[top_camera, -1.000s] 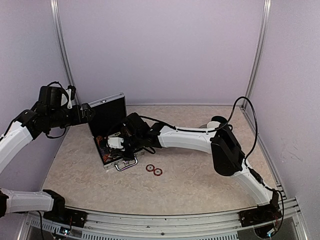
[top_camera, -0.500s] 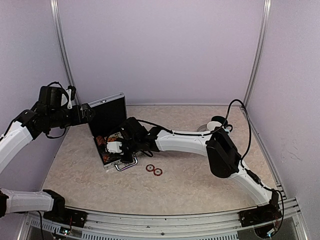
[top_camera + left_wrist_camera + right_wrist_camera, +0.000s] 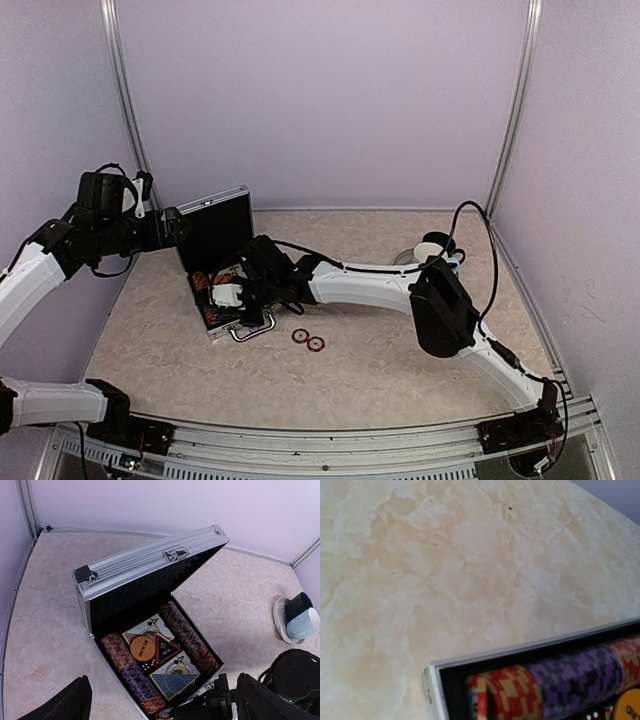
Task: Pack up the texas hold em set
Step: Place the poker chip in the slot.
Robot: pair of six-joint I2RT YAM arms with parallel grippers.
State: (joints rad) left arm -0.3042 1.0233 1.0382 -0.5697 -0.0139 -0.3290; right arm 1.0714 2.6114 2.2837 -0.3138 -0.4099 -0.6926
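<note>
The silver briefcase (image 3: 214, 224) (image 3: 150, 561) stands open on the table, lid upright. Inside lie two rows of poker chips (image 3: 187, 635) (image 3: 570, 680), card boxes (image 3: 172, 682), an orange disc (image 3: 142, 647), a black triangular marker (image 3: 166, 650), dice (image 3: 146, 665) and a clear disc (image 3: 178, 674). My right gripper (image 3: 222, 294) (image 3: 186, 711) is shut on a red-and-white chip (image 3: 170, 714) (image 3: 479, 702) at the near end of the left chip row; its fingers are hidden in the right wrist view. My left gripper (image 3: 176, 226) (image 3: 168, 702) hangs open beside the lid's upper left corner.
Two red-and-white chips (image 3: 300, 336) (image 3: 316, 343) lie on the table just right of the case handle (image 3: 252, 331). A grey-blue cup on a saucer (image 3: 432, 250) (image 3: 300, 622) stands at the back right. Walls close the table on three sides.
My right gripper has moved a little left and down into the case's near-left corner. The left arm and the lid have not moved.
</note>
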